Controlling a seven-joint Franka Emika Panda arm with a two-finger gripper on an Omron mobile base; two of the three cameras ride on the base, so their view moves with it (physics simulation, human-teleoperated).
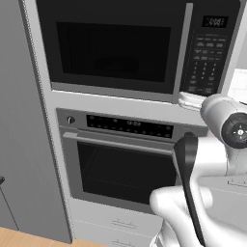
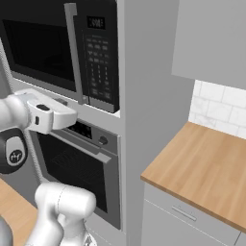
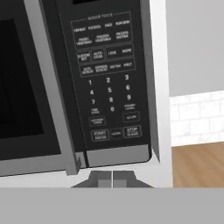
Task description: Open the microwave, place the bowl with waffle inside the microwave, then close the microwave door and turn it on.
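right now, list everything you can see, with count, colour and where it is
microwave: one, black and grey, built into the tall cabinet column above the oven
microwave door: one, black with dark window, closed, vertical grey handle at its right edge
keypad panel: one, black with white labels, right of the handle, small display on top
oven: one, grey with dark window, below the microwave, horizontal grey handle
drawers: two, light grey, under the oven
counter: one, light wood top, right of the column
tile wall: white, behind the counter
upper cabinet: one, grey, above the counter
arm: one, white with dark joints
end effector: one, dark fingertips shut, just below the keypad panel
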